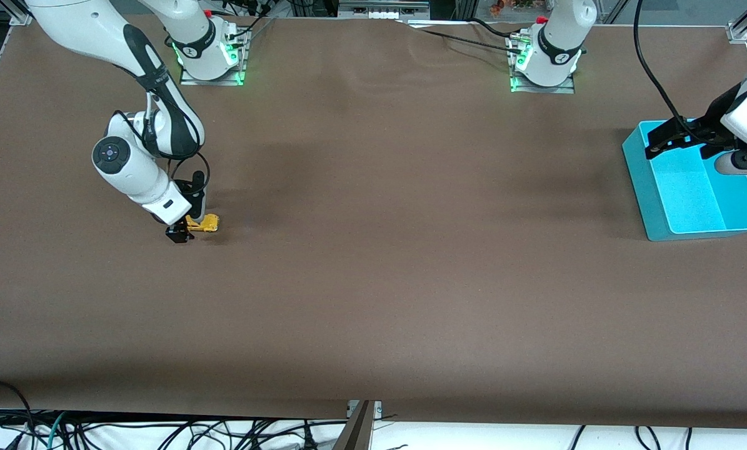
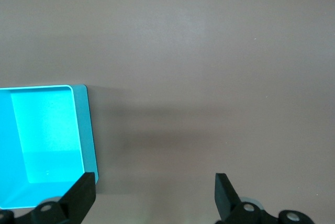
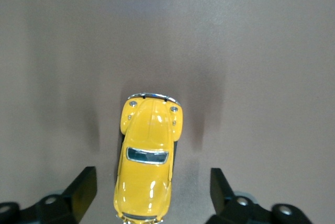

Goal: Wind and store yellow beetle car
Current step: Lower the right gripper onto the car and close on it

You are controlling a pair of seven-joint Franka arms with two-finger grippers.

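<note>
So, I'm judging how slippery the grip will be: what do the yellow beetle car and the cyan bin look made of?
Yellow beetle car: glossy painted body, metal or hard plastic, with sharp highlights and chrome-looking bumper. Cyan bin: smooth moulded plastic, by its uniform colour and soft sheen.

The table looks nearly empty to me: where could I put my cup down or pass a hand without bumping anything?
The bare brown table between the yellow beetle car and the cyan bin is free. It is crowded at the car, which sits between the right gripper's open fingers, and at the bin, where the open left gripper hangs.
</note>
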